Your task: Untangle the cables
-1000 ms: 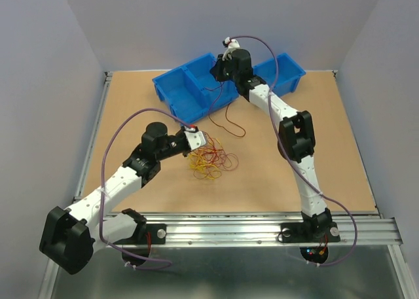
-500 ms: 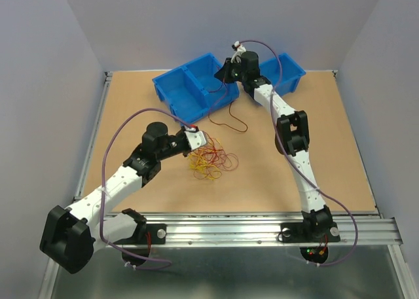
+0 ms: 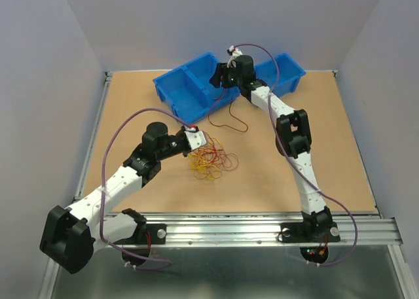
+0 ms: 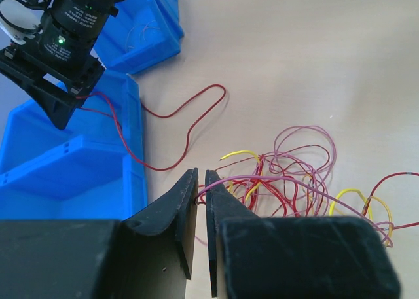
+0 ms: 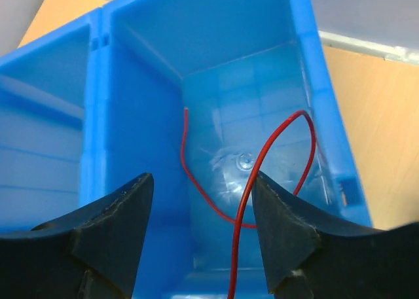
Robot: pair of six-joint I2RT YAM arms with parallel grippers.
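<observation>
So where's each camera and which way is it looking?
Top: high behind the robot, looking down at the table; left arm and right arm show.
Left wrist: on the left arm, facing over its left hand toward the tangle.
Right wrist: on the right arm, looking down through its open right hand into the blue bin.
All three see the red cable.

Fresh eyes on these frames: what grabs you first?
The bright tangle of cables, red, yellow and pink, sits mid-table, and the left pincer is closed on a strand at its edge. Next come the blue bins at the far edge. The right pincer hangs open over one, and a single red cable lies partly inside it, trailing over the wall onto the table.
</observation>
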